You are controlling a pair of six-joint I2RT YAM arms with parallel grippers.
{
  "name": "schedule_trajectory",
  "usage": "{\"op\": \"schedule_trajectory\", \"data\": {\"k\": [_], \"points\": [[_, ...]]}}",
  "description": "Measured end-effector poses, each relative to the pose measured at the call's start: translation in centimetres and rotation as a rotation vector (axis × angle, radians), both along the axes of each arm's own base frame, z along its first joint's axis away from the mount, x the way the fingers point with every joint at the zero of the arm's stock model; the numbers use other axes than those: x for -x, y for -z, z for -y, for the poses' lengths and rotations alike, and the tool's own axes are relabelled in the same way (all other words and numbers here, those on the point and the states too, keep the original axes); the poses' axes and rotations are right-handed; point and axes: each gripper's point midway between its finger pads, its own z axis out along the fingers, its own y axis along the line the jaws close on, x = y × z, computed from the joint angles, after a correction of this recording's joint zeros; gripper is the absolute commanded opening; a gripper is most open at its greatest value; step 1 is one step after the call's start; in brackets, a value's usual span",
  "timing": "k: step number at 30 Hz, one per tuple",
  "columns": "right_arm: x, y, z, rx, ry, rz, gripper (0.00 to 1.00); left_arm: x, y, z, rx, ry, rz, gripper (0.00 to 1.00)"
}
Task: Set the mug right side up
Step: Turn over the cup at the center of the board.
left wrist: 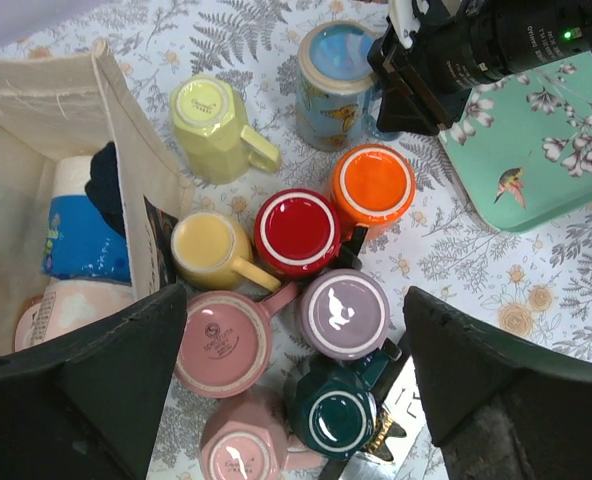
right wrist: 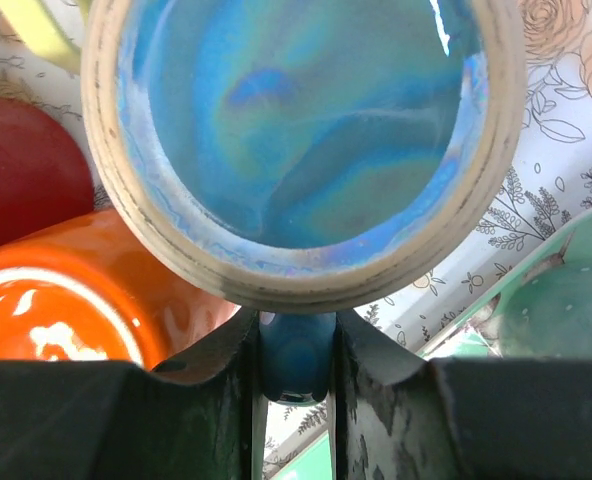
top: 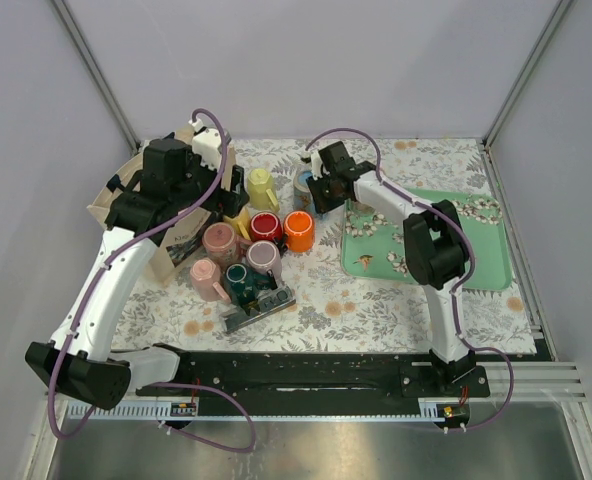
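Top camera looks down from behind; wrist cameras look down, right nearest; all 3 share the blue mug (left wrist: 341,55).

Bright, even light from above leaves only short, soft shadows on the bench (top: 376,300). In the left wrist view the red mug (left wrist: 296,232) and orange mug (left wrist: 373,185) carry white glare on their glossy bases, while the dark left fingers (left wrist: 96,380) are out of focus. Up close, the blue mug (right wrist: 306,130) shows an oily sheen and a white glint above blurred, nearly black right fingers (right wrist: 386,400).
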Motion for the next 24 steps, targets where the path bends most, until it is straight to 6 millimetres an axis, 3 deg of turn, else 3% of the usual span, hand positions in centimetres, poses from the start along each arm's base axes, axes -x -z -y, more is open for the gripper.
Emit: {"op": "schedule_trajectory", "data": {"k": [3, 6, 13, 19, 24], "points": [[0.1, -1.0, -0.2, -0.032, -0.037, -0.009, 0.0, -0.6, -0.3, 0.3, 0.01, 0.014, 0.04, 0.92], [0.3, -3.3, 0.0, -0.086, -0.058, -0.008, 0.0, -1.1, -0.2, 0.8, 0.007, 0.045, 0.113, 0.93], [0.5, -13.7, 2.2, -0.318, -0.044, 0.076, 0.0, 0.1, 0.0, 2.6, -0.097, 0.203, 0.405, 0.94], [3.7, -21.5, 2.9, -0.594, -0.117, 0.034, 0.0, 0.7, 0.4, 4.8, -0.24, 0.346, 0.713, 0.96], [8.5, -23.9, 0.9, -0.788, -0.252, -0.133, 0.0, -0.2, -0.5, 6.6, -0.391, 0.399, 1.026, 0.95]]}}
